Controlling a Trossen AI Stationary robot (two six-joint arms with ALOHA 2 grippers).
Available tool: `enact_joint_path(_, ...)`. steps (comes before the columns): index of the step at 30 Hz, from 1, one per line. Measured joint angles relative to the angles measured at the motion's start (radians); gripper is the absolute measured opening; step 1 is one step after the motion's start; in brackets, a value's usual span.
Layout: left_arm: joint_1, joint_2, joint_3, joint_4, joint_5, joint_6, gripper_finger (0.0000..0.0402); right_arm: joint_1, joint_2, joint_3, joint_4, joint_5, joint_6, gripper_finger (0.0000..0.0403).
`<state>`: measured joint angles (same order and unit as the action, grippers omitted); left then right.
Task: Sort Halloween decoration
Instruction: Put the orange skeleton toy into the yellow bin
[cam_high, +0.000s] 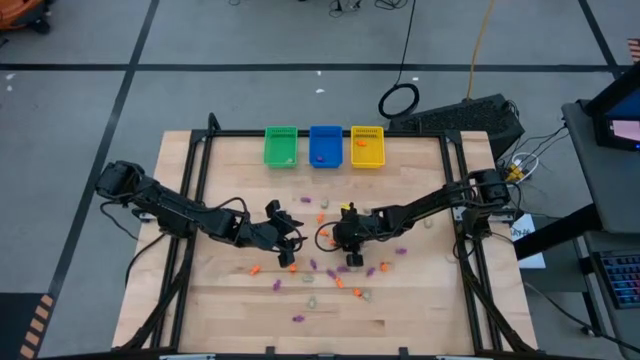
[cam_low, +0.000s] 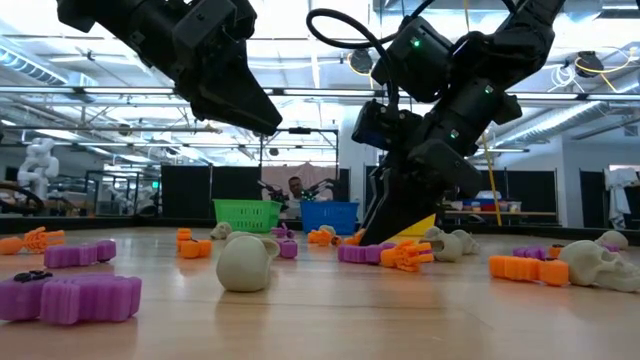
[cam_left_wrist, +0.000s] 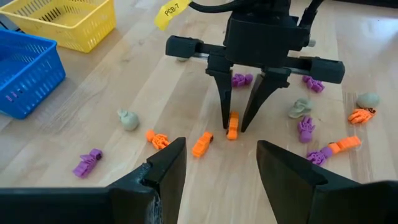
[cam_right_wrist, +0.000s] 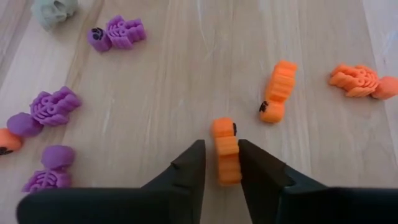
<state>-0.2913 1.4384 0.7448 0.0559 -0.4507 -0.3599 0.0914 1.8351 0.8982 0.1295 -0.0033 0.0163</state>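
1. Right gripper (cam_right_wrist: 219, 163), in its own wrist view: the two dark fingers stand narrowly apart with a small ribbed orange plastic trinket (cam_right_wrist: 226, 152) between them, both inner faces touching or just beside its sides. The trinket's lower end is visible between the fingers. A second orange ribbed trinket (cam_right_wrist: 277, 91) lies just beyond on the pale wooden table (cam_right_wrist: 186, 81), with purple skeleton-shaped trinkets (cam_right_wrist: 56, 106) off to one side; a pale skull-shaped trinket (cam_right_wrist: 55, 9) is cut off at the frame edge.

2. Left wrist view: the left gripper (cam_left_wrist: 221, 165) hangs open and empty above the table, its fingers wide apart. Facing it, the right gripper slants down at the orange trinket (cam_left_wrist: 232, 125). A yellow tag (cam_left_wrist: 170, 12) on that arm reads "PCB-7". A yellow mesh plastic bin (cam_left_wrist: 62, 22) and a blue mesh plastic bin (cam_left_wrist: 25, 71) are both cut off at the frame edge.

3. High view: both grippers meet near the table's middle among scattered trinkets too small to tell apart. A green bin (cam_high: 281, 146), the blue one and the yellow one stand in a row at the far edge.

4. Low view: the right gripper's tips are at the tabletop, partly masked by trinkets in front. A person (cam_low: 296, 187) shows faintly in the background.
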Motion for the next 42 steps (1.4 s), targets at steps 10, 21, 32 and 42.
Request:
enact_joint_path(10,0.0,0.0,0.0,0.0,0.0,0.0,0.0193,0.0,0.0,0.0,-0.005,0.0,-0.002,0.0047)
enact_joint_path(21,0.0,0.0,0.0,0.002,0.0,0.0,0.0193,0.0,-0.033,0.0,-0.032,-0.001,-0.013,0.0039)
enact_joint_path(32,0.0,0.0,0.0,0.014,0.0,-0.001,0.0193,0.002,-0.233,0.0,-0.195,0.0,-0.071,0.0038)
enact_joint_path(42,0.0,0.0,0.0,0.016,0.0,-0.001,0.0193,0.019,-0.505,0.0,-0.371,0.0,-0.102,0.0038)
